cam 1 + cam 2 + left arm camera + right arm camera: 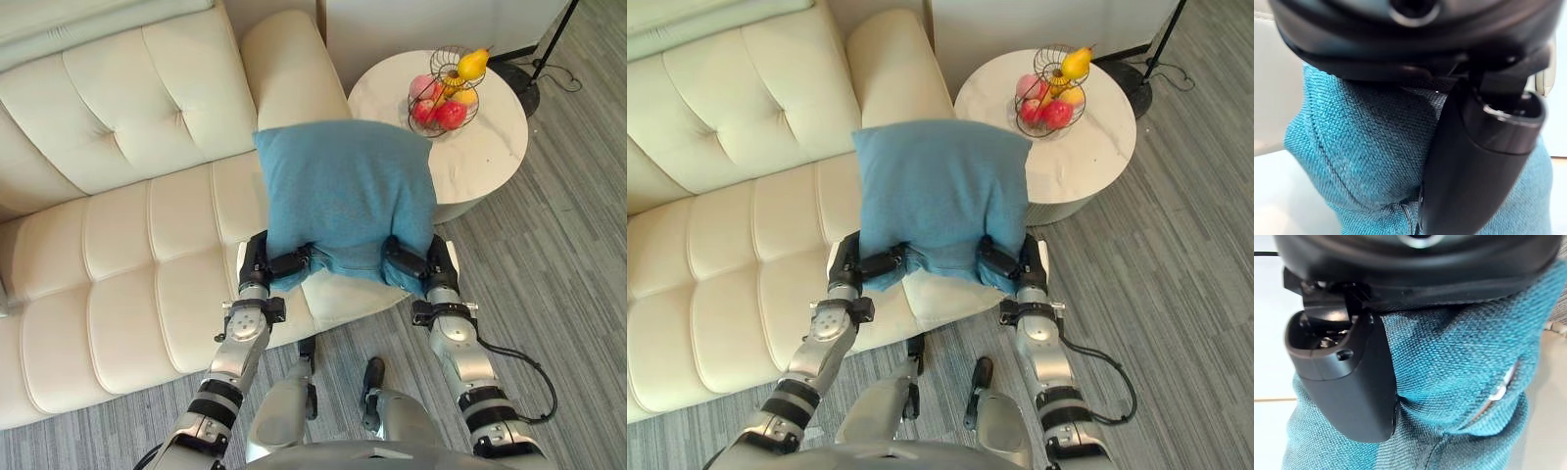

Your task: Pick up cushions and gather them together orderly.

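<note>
Your left hand point(284, 262) was found closed on the lower left corner of the blue cushion point(343, 191). Its thumb point(1474, 161) was pressed across the weave, with cloth bunched beneath it. Your right hand point(409, 259) pinched the opposite lower corner in the same fashion. The cushion was carried between the two hands over the right end of the sofa point(118, 264), close to the armrest. I judged it lifted off the seat. The seat's pale front edge lay under your hands.

Findings on the step in hand, the carry to the gathering spot:

- Both grips sat on the corners only, so most of the cushion hung unsupported beyond them. You were advised to hold both hands level and move them together, or the cloth might twist and slip.
- The cushion's far right corner lay towards the round table point(490, 147) and its fruit basket point(446, 93). You were advised to swing left, away from them.
- You were advised to set the cushion down squarely and release both corners at once.
</note>
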`<state>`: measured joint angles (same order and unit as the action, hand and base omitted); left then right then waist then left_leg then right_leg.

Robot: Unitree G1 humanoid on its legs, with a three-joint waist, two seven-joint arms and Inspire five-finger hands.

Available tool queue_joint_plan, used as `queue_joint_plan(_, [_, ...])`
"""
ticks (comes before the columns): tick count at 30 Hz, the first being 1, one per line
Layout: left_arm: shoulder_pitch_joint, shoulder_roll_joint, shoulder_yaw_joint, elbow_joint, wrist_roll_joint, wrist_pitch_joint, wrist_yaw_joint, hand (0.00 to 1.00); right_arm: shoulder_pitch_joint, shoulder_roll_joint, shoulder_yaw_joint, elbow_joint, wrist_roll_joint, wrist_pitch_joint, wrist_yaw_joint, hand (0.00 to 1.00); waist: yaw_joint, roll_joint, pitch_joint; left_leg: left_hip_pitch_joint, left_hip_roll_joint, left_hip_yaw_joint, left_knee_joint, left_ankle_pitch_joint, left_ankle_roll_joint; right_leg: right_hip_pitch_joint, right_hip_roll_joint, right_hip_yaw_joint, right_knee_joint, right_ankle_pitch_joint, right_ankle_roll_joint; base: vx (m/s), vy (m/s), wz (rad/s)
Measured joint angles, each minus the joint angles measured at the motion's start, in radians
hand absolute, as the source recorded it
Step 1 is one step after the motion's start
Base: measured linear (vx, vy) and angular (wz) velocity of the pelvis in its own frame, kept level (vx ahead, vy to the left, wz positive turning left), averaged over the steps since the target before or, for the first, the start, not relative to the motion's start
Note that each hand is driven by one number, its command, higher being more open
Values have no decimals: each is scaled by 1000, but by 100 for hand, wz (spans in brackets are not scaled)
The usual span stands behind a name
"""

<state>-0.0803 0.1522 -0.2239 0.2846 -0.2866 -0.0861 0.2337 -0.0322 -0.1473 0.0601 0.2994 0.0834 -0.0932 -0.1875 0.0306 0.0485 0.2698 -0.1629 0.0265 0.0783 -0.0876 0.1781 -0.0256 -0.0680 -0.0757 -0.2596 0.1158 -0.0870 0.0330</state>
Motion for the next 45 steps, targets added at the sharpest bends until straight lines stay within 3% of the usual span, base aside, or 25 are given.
queue_joint_plan(5, [114, -4, -33, -66, -19, 1, -40, 0, 124, 0, -4, -63, -4, 1, 19, 0, -6, 1, -18, 50, 8, -6, 0, -7, -9, 57, 10, -6, -8, -10, -9, 1, -42, 3])
queue_joint_plan(10, [224, -33, -39, -141, -20, 13, -48, 0, 249, 12, -8, -166, -25, 3, 25, 0, -13, 10, -73, 71, 10, -35, -3, -10, -14, 95, 19, -32, -19, -14, -13, -15, -19, 13])
queue_joint_plan(17, [259, -41, -42, -249, -19, 13, -50, 0, 287, 32, -22, -290, -70, 2, 1, 0, -11, 20, -119, 35, -2, -134, 17, 8, -15, 101, 25, -139, 29, -44, -20, -65, -18, 46])
queue_joint_plan(18, [257, -41, -43, -259, -18, 13, -46, 0, 281, 32, -23, -298, -82, 2, -8, 0, -9, 23, -126, 6, 2, -123, 30, -17, 0, 89, 24, -159, 40, -45, -22, -105, -15, 76])
queue_joint_plan(20, [229, -47, -55, -258, -18, 13, -42, 0, 264, 32, -36, -306, -85, 2, -25, 0, -16, 10, -134, -66, 34, 45, 157, -134, 88, 85, -10, -228, 31, -40, -28, -76, 23, 87])
queue_joint_plan(22, [217, -45, -74, -257, -18, 13, -33, 0, 253, 22, -39, -304, -88, 3, -38, 0, -14, 13, -137, -124, 90, 171, 352, -201, 112, 93, -31, -259, 42, -40, -28, -20, 73, 55])
queue_joint_plan(23, [218, -46, -82, -251, -19, 13, -32, 0, 253, 18, -40, -304, -92, 3, -45, 0, -15, 17, -140, -128, 142, 236, 483, -225, 132, 112, -41, -276, 45, -40, -27, 29, 90, 38])
queue_joint_plan(24, [218, -47, -86, -245, -19, 13, -32, 0, 255, 14, -40, -304, -95, 4, -48, 0, -16, 24, -147, -120, 169, 258, 525, -225, 134, 122, -42, -289, 46, -40, -23, 49, 156, 46])
queue_joint_plan(25, [216, -58, -92, -232, -19, 12, -32, 0, 257, -4, -41, -304, -102, 4, -53, 0, -25, 49, -172, -115, 178, 264, 502, -228, 87, 125, -42, -307, 51, -41, -5, 36, 163, 45])
queue_joint_plan(26, [212, -59, -96, -230, -19, 12, -32, 0, 256, -8, -44, -304, -102, 4, -55, 0, -35, 54, -179, -114, 169, 267, 481, -234, 76, 123, -44, -317, 51, -40, -3, 41, 236, 85])
queue_joint_plan(27, [193, -56, -116, -223, -19, 6, -33, 0, 255, -3, -65, -301, -103, 4, -58, 0, -49, 49, -188, -90, 120, 245, 371, -229, 53, 119, -71, -360, 52, -34, 15, 11, 243, 93])
queue_joint_plan(29, [185, -48, -134, -202, -19, 6, -33, 0, 244, 10, -81, -268, -106, 4, -58, 0, -45, 27, -193, -63, 63, 243, 298, -202, 71, 126, -113, -382, 52, -19, 37, -2, 223, 71])
queue_joint_plan(33, [204, -41, -134, -154, -21, 6, -33, 0, 238, 34, -78, -199, -132, 17, -52, 0, -38, 23, -195, -24, -16, 209, 262, -200, 100, 126, -204, -382, 163, -21, 46, 27, 293, 40])
queue_joint_plan(34, [225, -36, -130, -154, -21, 6, -33, 0, 235, 44, -71, -178, -132, 30, -45, 0, -33, 18, -191, -10, -33, 208, 258, -210, 113, 94, -250, -362, 270, -25, 39, 45, 360, 25])
queue_joint_plan(35, [231, -34, -128, -154, -21, 7, -33, 0, 234, 46, -68, -173, -132, 31, -44, 0, -31, 15, -189, -5, -38, 209, 256, -211, 115, 85, -259, -356, 296, -27, 35, 16, 219, 10])
queue_joint_plan(36, [258, -22, -117, -154, -21, 7, -33, 0, 225, 57, -51, -141, -132, 37, -39, 0, -30, -1, -177, 21, -59, 205, 247, -225, 135, 32, -306, -309, 431, -45, -49, 6, 186, 16])
queue_joint_plan(37, [278, -14, -110, -154, -23, 8, -33, 0, 225, 65, -37, -117, -132, 41, -37, 0, -36, -5, -172, 28, -65, 189, 239, -227, 139, -17, -283, -220, 494, -82, -51, 7, 150, 34])
queue_joint_plan(38, [287, -10, -109, -154, -24, 10, -34, 0, 225, 71, -36, -105, -132, 46, -30, 0, -40, -2, -167, 37, -66, 171, 218, -227, 139, -42, -236, -167, 498, -106, -13, 20, 133, 52])
queue_joint_plan(39, [295, -7, -109, -152, -26, 11, -34, 0, 225, 70, -36, -102, -132, 49, -21, 0, -42, 1, -155, 65, -67, 164, 160, -227, 138, -72, -166, -140, 485, -132, -7, 28, 62, 45])
queue_joint_plan(40, [297, -7, -109, -148, -27, 12, -34, 0, 226, 69, -35, -101, -133, 49, -18, 0, -45, 4, -153, 87, -70, 165, 114, -231, 131, -89, -131, -140, 465, -137, -12, 88, 107, 45])
queue_joint_plan(41, [295, 2, -102, -146, -27, 11, -38, 0, 222, 77, -35, -98, -135, 47, -13, 0, -57, -31, -146, 96, -98, 179, 138, -253, 128, -119, -122, -139, 420, -144, -16, 197, 29, 45])
queue_joint_plan(42, [289, 4, -103, -150, -27, 10, -41, 0, 225, 71, -35, -115, -142, 46, -12, 0, -64, -35, -136, 89, -77, 173, 234, -260, 124, -132, -104, -147, 417, -150, -15, 329, -13, 39])
queue_joint_plan(43, [281, 3, -104, -129, -27, 14, -44, 0, 215, 65, -37, -97, -149, 49, -12, 0, -61, -61, -125, 134, -116, 156, 201, -281, 128, -148, -108, -138, 398, -155, -24, 297, -84, 39])
queue_joint_plan(45, [282, -4, -120, -125, -27, 23, -48, 0, 223, 51, -41, -97, -162, 50, -13, 0, -78, -55, -132, 139, -132, 129, 203, -297, 130, -160, -66, -139, 309, -123, -72, 226, -24, 40])
